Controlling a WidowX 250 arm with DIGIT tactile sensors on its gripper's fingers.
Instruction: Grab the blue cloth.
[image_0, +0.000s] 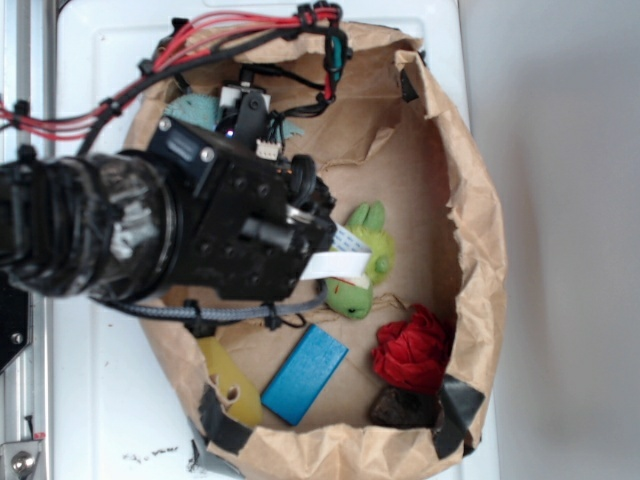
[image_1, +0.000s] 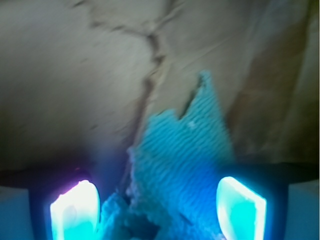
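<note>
So the gripper (image_1: 158, 210) is hanging with its jaws spread wide, straddling the pale aqua-blue fuzzy terry cloth (image_1: 182, 165) so they can close on it. The cloth's sitting around 11 o'clock inside the crumpled brown paper bag (image_0: 478, 215).

Colours shown: aqua-blue ribbed cloth (image_1: 185, 165), brown paper bag (image_0: 470, 200), green plush toy (image_0: 362, 262), darker blue block (image_0: 305, 373), red fabric bundle (image_0: 412, 350) beside the block.

Blue cloth (image_1: 185, 165) between the tool's (image_1: 158, 207) fingers, on paper bag (image_1: 75, 75)
</note>
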